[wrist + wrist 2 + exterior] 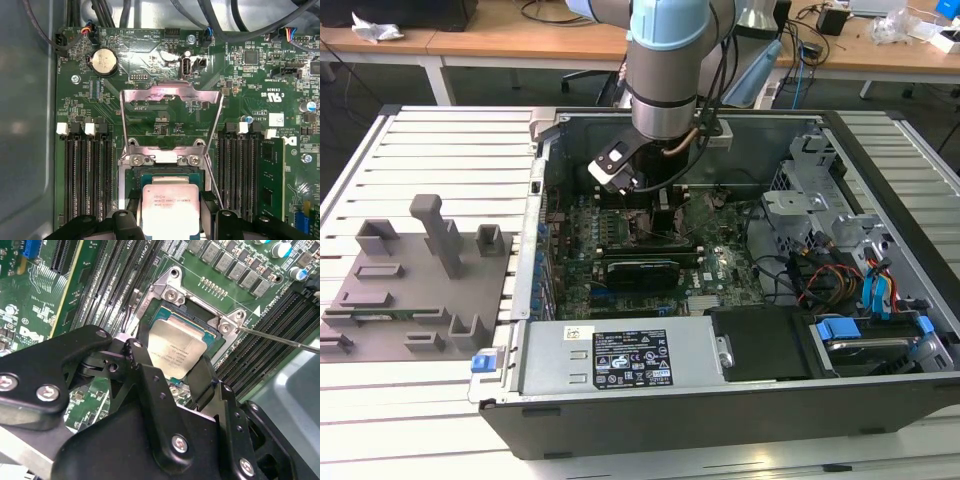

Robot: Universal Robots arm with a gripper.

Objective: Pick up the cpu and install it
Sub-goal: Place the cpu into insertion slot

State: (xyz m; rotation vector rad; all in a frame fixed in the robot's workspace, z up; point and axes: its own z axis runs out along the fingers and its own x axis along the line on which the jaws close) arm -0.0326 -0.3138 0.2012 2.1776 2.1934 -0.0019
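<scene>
The cpu (170, 212) is a flat square chip with a shiny silver top and a thin green rim. My gripper (170, 204) is shut on it, one black finger (131, 202) against each of two opposite edges. It sits low over the open socket (165, 175) on the green motherboard, slightly tilted in the second wrist view, where the socket frame (172, 292) shows around the cpu. I cannot tell whether it rests in the socket. The metal load plate (170, 95) stands flipped open. In the exterior view the gripper (653, 197) reaches down inside the computer case (650, 420).
Memory slots (85, 175) flank the socket on both sides. A thin socket lever (280, 340) sticks out beside it. A dark expansion card (640, 272) lies nearer the power supply. Cables and drive bays (840, 270) crowd the exterior view's right. A grey tray (410, 290) with blocks lies at its left.
</scene>
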